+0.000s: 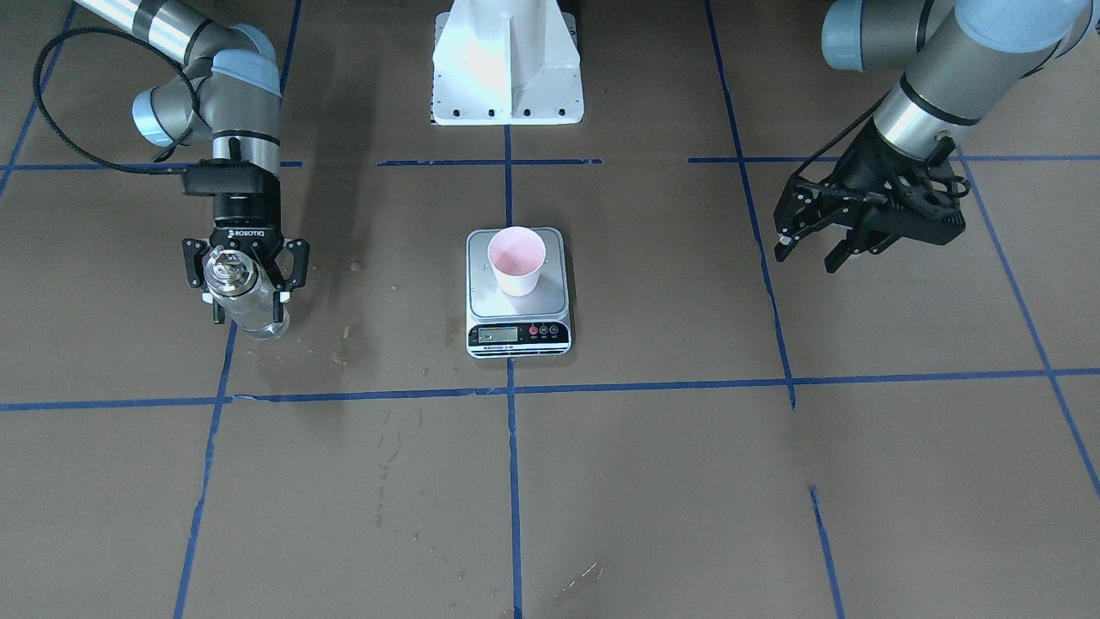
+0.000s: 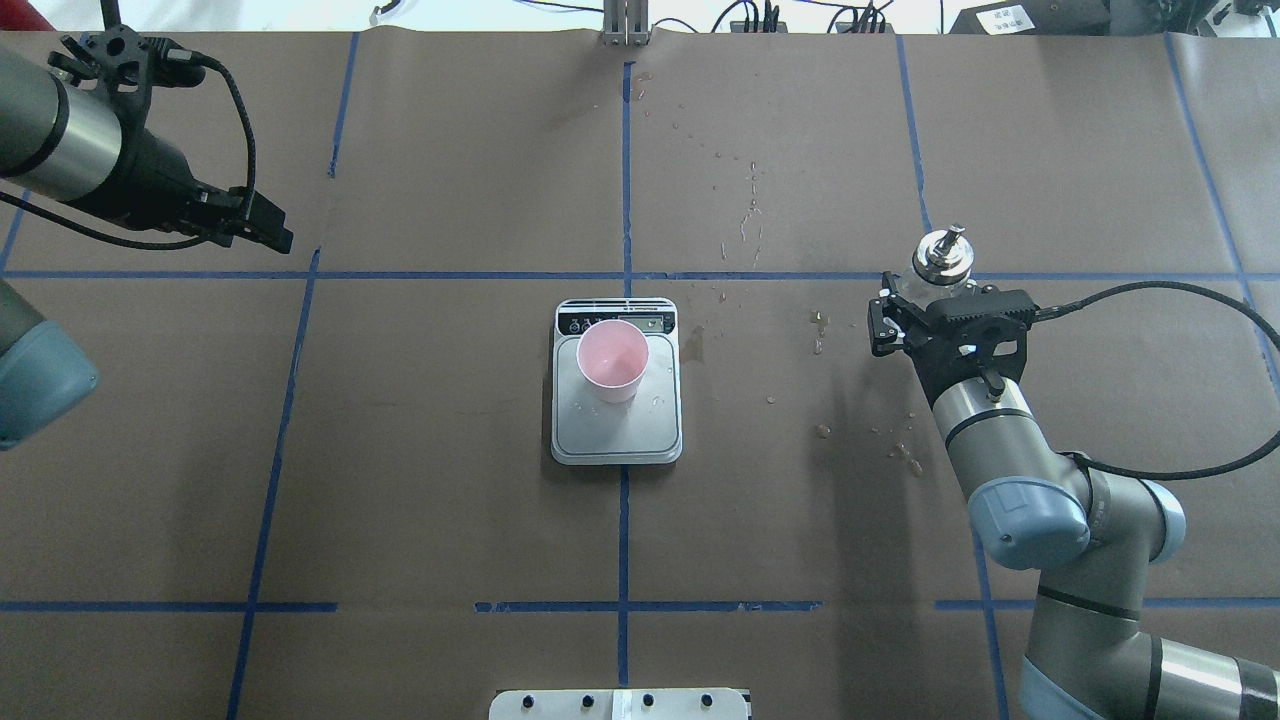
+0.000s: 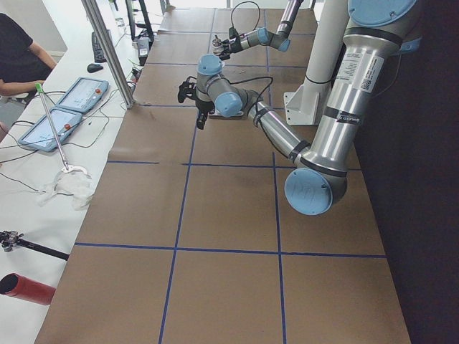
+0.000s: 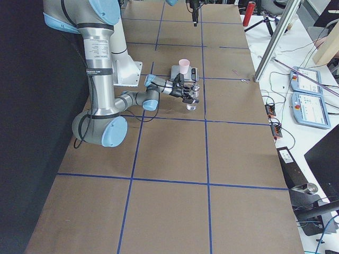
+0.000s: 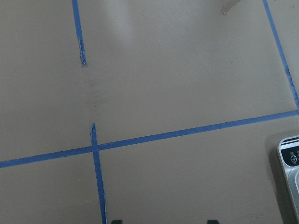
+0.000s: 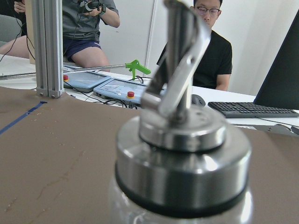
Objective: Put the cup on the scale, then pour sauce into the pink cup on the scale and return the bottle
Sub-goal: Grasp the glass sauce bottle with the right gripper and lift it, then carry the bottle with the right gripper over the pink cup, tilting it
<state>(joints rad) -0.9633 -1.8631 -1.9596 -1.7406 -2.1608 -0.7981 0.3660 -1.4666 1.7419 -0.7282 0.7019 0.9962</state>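
The pink cup (image 1: 516, 260) stands upright on the silver scale (image 1: 518, 337) at the table's middle; both also show in the overhead view, the cup (image 2: 612, 360) on the scale (image 2: 617, 440). My right gripper (image 1: 249, 305) is shut on the clear glass bottle (image 1: 245, 288), which stands upright low over the table, well to the scale's side. Its silver pourer cap (image 6: 180, 135) fills the right wrist view. The clear sauce shows faintly through the glass. My left gripper (image 1: 808, 258) is open and empty, raised far on the scale's other side.
The white robot base (image 1: 507, 69) stands behind the scale. Blue tape lines cross the brown table cover. Small stains and droplets (image 1: 348, 331) lie between bottle and scale. The scale's corner (image 5: 289, 158) shows in the left wrist view. Operators sit beyond the far edge.
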